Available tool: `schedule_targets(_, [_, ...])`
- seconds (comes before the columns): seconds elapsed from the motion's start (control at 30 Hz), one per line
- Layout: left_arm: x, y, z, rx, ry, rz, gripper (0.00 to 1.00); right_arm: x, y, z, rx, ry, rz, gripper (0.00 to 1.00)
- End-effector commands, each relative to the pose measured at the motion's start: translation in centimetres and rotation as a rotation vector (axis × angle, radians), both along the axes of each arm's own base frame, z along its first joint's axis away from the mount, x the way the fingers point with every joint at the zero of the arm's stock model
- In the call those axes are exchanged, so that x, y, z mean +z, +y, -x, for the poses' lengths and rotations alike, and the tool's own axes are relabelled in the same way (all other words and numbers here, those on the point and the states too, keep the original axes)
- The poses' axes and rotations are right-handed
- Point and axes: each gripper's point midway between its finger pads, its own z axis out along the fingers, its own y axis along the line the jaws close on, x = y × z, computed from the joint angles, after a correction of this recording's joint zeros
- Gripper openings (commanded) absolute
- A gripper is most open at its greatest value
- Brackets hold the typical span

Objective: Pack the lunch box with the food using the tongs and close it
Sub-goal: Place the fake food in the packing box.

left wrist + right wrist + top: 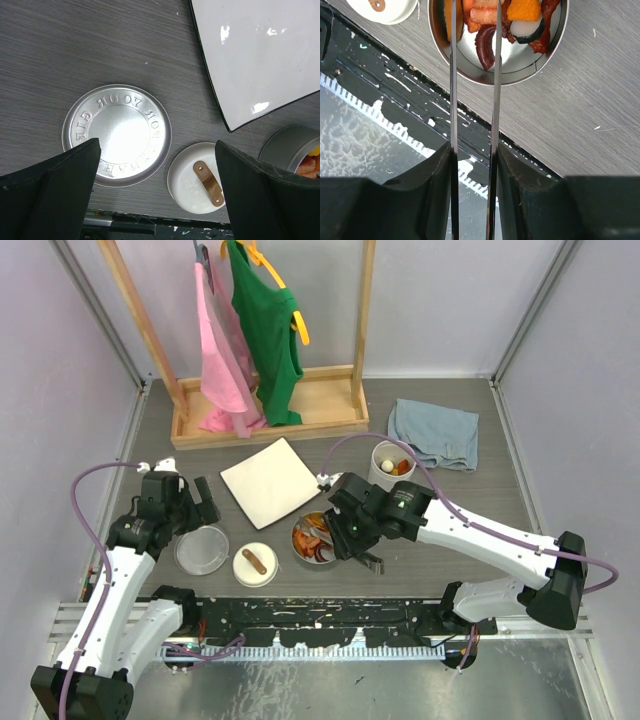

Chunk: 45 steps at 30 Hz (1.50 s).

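Grey wood-grain bench (150,440) carries everything, with pale walls around it. The left claw (157,145) hangs spread wide and holds nothing. Straight below it, between its two fingers (60,185), lies the flat disc lid (117,132) with raised lettering. Just off its right finger sits the small white round lid with a brown leather handle (209,182), close beside the disc lid but apart from it. Ahead of this claw and to its right lies the white square plate (260,55).

The right claw (474,150) pinches the tongs (496,75), whose two thin silver arms run out between its fingers (440,175), nearly parallel. Ahead of this claw stands the wide shallow tin (520,62), and the tong arms reach over its rim, one on each side of a curved dark red piece (485,47). Orange pieces (525,9) lie beyond it in the tin. Whether the tongs touch any food cannot be told. Beyond the right claw stands the tall cup (383,480), also with food in it.
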Motion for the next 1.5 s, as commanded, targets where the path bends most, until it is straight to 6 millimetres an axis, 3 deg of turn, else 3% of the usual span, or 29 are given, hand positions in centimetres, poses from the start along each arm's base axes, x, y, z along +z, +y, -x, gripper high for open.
schedule_targets(0.0, [1.0, -0.1, -1.0, -0.002, -0.057, 0.008, 0.98, 0.5, 1.1, 0.4, 0.022, 0.022, -0.061, 0.41])
schedule_targets(0.53, [0.8, -0.1, -1.0, -0.002, -0.049, 0.006, 0.98, -0.7, 2.0, -0.3, 0.029, 0.021, -0.039, 0.45])
schedule_targets(0.73, [0.8, -0.1, -1.0, -0.004, -0.046, 0.008, 0.98, 0.2, 1.7, -0.9, 0.008, -0.016, -0.041, 0.51])
schedule_targets(0.9, [0.8, -0.1, -1.0, -0.003, -0.046, 0.006, 0.98, 3.8, -0.6, -3.0, -0.112, -0.164, -0.053, 0.51])
schedule_targets(1.07, [0.7, -0.1, -1.0, -0.003, -0.044, 0.008, 0.98, 7.0, -4.1, -4.8, -0.272, -0.306, -0.062, 0.51])
schedule_targets(1.47, [0.7, -0.2, -1.0, -0.005, -0.041, 0.011, 0.98, 11.7, -10.6, -5.9, -0.53, -0.505, -0.142, 0.5])
